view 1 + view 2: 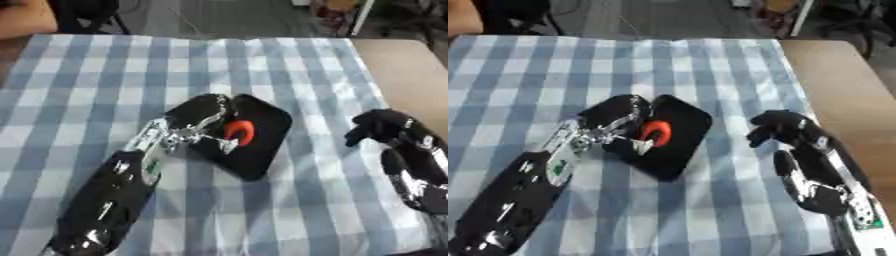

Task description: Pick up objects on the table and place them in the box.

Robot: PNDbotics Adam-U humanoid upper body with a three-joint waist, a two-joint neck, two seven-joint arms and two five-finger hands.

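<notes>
A flat black box (260,161) lies askew in the middle of the checked cloth. Inside it sits a small orange-red curved object (239,131). My left hand (198,114) reaches in from the lower left and hangs over the box's left half. Its fingers and silver thumb curl round the orange-red object, and the hand hides that side of the box. To the right of the box, apart from it, my right hand (782,128) hovers with its fingers curled and nothing in them.
A blue-and-white checked cloth (105,75) covers the table. Bare tan tabletop (411,75) shows along the right side, beyond the cloth's edge. A dark chair (83,15) stands past the far edge at the upper left.
</notes>
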